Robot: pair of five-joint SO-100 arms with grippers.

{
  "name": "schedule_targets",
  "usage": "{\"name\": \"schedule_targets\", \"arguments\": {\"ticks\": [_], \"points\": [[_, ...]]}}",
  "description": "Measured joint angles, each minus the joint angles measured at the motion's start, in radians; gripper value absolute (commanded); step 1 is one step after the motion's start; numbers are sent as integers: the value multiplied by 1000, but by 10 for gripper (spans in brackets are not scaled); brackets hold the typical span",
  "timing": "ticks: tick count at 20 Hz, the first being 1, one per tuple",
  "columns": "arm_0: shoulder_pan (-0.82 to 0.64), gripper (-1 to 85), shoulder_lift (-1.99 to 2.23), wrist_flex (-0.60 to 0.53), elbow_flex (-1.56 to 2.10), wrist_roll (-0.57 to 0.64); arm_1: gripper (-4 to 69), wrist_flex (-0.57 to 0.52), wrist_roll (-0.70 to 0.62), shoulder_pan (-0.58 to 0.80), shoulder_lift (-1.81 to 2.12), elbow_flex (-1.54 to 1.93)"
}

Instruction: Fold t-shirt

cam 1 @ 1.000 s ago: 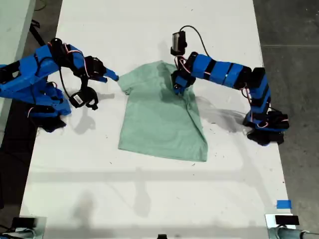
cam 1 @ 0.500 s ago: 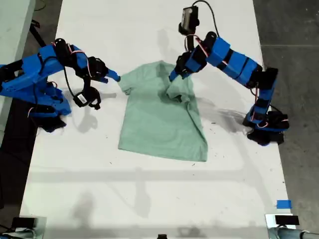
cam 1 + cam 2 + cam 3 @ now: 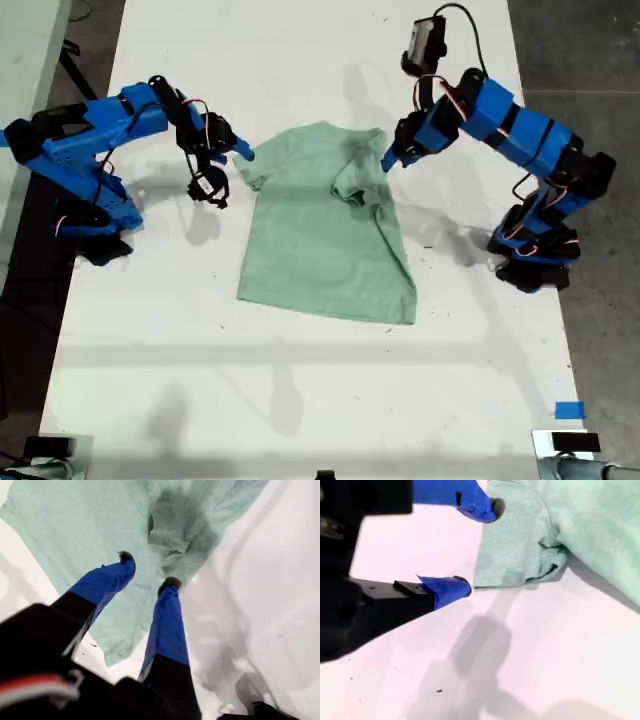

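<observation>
1. T-shirt (image 3: pixel 325 225) lies mid table (image 3: pixel 300 400) in exterior view, between both arms. The side toward that view's right is already folded in, w/ a bunched lump near the collar.
2. My first gripper (image 3: pixel 147 570), at exterior view's right, has let go of the cloth & lifted off since a sec ago. Jaws spread, empty, hovering above the lump.
3. My second gripper (image 3: pixel 477 547) has moved in to the sleeve (image 3: pixel 512 555) at exterior view's left. Jaws spread, straddling its edge, nothing pinched yet.
4. Meaning, I'd judge: one side is done, the other sleeve fold is next. The lump may need smoothing.
</observation>
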Motion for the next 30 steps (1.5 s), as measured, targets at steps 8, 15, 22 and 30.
{"name": "schedule_targets", "arguments": {"ticks": [8,15,22,30], "points": [[-118,248,-445,-14,-268,51,147,-14,18,-20,118,89],[-146,0,-623,120,-503,46,144,-14,18,-20,153,103],[-144,0,-483,202,-577,75,143,-40,34,-20,179,170],[46,0,-517,195,-905,89,143,-52,55,-20,210,218]]}}
